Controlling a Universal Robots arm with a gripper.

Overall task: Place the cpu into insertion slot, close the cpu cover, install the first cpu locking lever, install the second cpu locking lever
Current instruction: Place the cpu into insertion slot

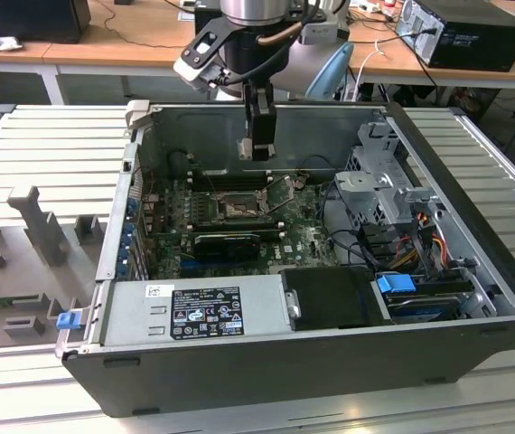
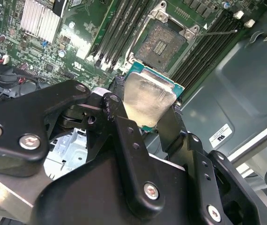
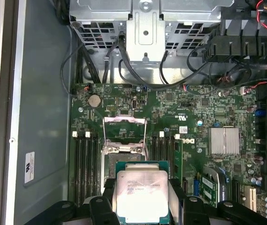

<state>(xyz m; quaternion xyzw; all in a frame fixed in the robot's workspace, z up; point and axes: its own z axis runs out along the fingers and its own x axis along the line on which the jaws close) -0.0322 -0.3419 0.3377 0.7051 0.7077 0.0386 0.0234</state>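
Grey table [image 1: 59, 136] holds PC case [image 1: 285, 362]; jaws clamped on cpu [image 2: 150, 101] by edges, so it's flat near bare insertion slot [image 2: 164, 44]; cpu cover [image 3: 125, 127] up.

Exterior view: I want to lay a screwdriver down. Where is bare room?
Bare: the ribbed table on the exterior view's right of the computer case. Crowded: inside the case, cables and the claw holding the cpu.

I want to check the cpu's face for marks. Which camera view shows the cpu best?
The first wrist view: the cpu faces the camera squarely. The second wrist view shows it slanted, with glare. In the exterior view it is barely seen at the hand.
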